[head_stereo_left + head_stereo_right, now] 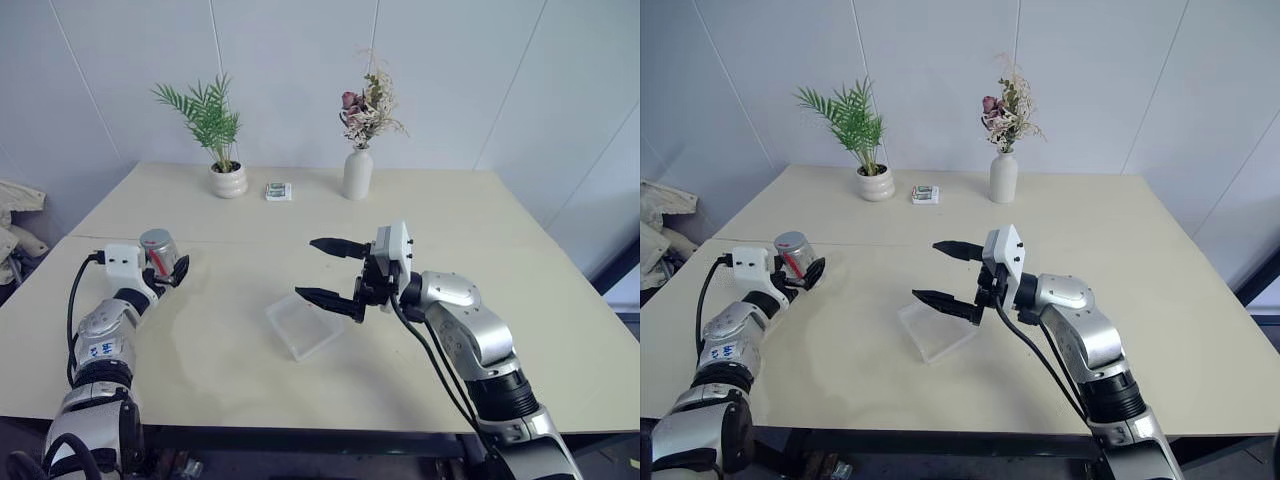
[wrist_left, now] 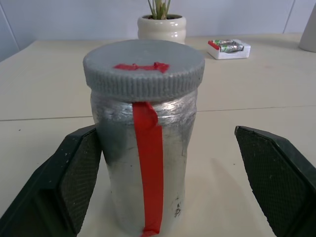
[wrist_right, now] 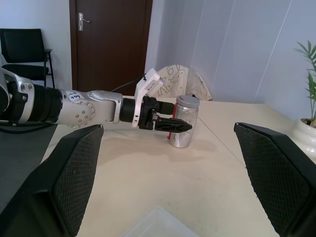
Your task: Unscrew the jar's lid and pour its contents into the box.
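1. While your left gripper (image 1: 168, 268) brackets the jar (image 1: 158, 250), its jaws stand wide: in the left wrist view one pad (image 2: 81, 177) sits just beside the jar wall and the other pad (image 2: 274, 180) is well apart, so nothing is gripped yet.
2. Jar stands upright on the table (image 1: 450, 215) near its left edge, lid (image 2: 143, 67) on, red tape stripe (image 2: 149, 168) facing the wrist camera. Contents can't be made out through the silvery wall.
3. Your right gripper (image 1: 328, 272) hangs spread wide and empty above the clear box (image 1: 305, 326), pointing across toward the jar. My read: it's staged there to take the lid once the left has the body clamped.
4. Box lies mid-table, well apart from the jar, so you need to carry the jar over before you pour.
5. Close the left jaws evenly; a one-sided push could tip the jar.
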You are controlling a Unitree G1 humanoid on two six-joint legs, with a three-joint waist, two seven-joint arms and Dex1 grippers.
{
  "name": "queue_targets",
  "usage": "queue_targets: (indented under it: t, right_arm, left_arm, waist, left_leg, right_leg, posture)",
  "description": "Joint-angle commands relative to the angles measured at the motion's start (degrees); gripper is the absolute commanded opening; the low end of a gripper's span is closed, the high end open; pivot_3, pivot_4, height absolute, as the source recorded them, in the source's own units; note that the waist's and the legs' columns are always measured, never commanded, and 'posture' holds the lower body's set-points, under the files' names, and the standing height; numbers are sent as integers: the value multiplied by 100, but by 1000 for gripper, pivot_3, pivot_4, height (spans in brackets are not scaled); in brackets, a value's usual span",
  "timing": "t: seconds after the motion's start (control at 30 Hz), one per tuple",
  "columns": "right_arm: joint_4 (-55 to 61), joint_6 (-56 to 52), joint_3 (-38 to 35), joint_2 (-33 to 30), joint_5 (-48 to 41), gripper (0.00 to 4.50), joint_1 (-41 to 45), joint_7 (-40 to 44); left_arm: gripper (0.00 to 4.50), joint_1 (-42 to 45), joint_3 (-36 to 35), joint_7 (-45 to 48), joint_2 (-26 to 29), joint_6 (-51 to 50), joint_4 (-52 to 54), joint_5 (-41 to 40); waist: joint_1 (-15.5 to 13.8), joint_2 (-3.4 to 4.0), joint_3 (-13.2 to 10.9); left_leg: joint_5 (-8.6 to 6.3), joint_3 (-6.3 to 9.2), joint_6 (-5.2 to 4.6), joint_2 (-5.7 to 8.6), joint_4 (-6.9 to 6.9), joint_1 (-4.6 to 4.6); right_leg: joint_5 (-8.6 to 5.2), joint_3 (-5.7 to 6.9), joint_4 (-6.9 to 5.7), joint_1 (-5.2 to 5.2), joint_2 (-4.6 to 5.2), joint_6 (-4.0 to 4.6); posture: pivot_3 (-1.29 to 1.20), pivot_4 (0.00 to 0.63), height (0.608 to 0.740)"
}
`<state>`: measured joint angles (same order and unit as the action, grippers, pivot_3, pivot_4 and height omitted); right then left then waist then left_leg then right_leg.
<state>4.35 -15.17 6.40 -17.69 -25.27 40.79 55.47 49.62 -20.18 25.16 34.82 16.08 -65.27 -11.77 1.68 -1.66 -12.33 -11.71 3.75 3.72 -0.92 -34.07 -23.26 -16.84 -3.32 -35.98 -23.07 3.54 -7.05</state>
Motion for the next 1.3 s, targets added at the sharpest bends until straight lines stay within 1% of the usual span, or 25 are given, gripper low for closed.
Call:
queue_targets:
  t: [0.03,0.57,0.6,0.63,0.77,0.8,1.0,1.1,1.23,1.27,1.3]
  right_arm:
    - [316,-10,-126,-47,-104,4500,-53,-83]
    - [472,-63,-164,-73,-112,4500,-189,-294]
    - [476,-65,-165,-70,-115,4500,-198,-309]
    - [488,-65,-162,-72,-115,4500,-212,-318]
    - [512,-65,-153,-67,-118,4500,-256,-355]
    - [498,-58,-150,-61,-114,4500,-257,-359]
    - [492,-49,-154,-64,-124,4500,-264,-391]
    - [463,-44,-173,-56,-135,4500,-214,-404]
    - [515,-191,-202,-34,-251,4500,-82,-454]
    - [547,-263,-197,-47,-281,4500,-44,-469]
    - [632,-417,-194,-62,-364,4500,24,-495]
  left_arm:
    - [4461,221,43,-67,163,201,-117,115]
    - [4461,500,99,-262,265,399,-539,343]
    - [4077,511,100,-273,264,421,-548,351]
    - [3898,519,108,-268,263,449,-554,363]
    - [2580,544,143,-289,267,474,-585,417]
    - [2351,555,150,-298,265,456,-598,432]
    - [2336,483,107,-287,255,468,-570,423]
    - [2336,409,55,-67,238,483,-420,315]
    - [2336,275,24,782,117,308,242,-23]
    - [2336,183,73,1116,80,141,580,-146]
    - [2336,-40,195,1598,59,-183,1220,-342]
  waist:
    - [0,0,0]
    - [-9,0,0]
    - [-10,0,0]
    - [-7,0,0]
    - [-2,0,0]
    - [-2,0,0]
    - [-1,0,0]
    - [-3,0,0]
    - [-5,0,0]
    - [-4,0,0]
    - [4,0,0]
  left_leg:
    - [0,0,0,0,0,0]
    - [0,-1,0,0,0,-1]
    - [0,-1,0,0,0,-1]
    - [0,-1,0,0,0,-2]
    - [0,-1,0,0,0,-1]
    - [0,-1,0,0,0,-1]
    - [0,-1,0,0,-1,-1]
    - [0,-1,0,0,-1,-1]
    - [1,-1,1,0,-1,-3]
    - [1,-1,1,0,-1,-4]
    - [1,-1,1,0,-1,-4]
  right_leg:
    - [0,0,0,0,0,0]
    - [0,0,-1,-1,0,-1]
    - [0,0,-1,-1,0,-1]
    - [0,0,-1,-1,0,-1]
    - [0,0,-2,-2,-1,-1]
    - [0,0,-2,-2,-1,-1]
    - [0,0,-6,-3,-1,-1]
    - [0,0,-5,-3,-1,-1]
    - [0,0,-4,-3,-1,-1]
    - [0,0,-4,-4,-1,-1]
    - [0,0,-4,-4,-1,-1]
  posture:
    - [0,150,740]
    - [0,150,740]
    - [0,150,740]
    - [0,150,740]
    - [0,150,740]
    - [0,150,740]
    - [0,150,740]
    - [0,150,740]
    - [0,150,740]
    - [0,150,740]
    - [0,150,740]
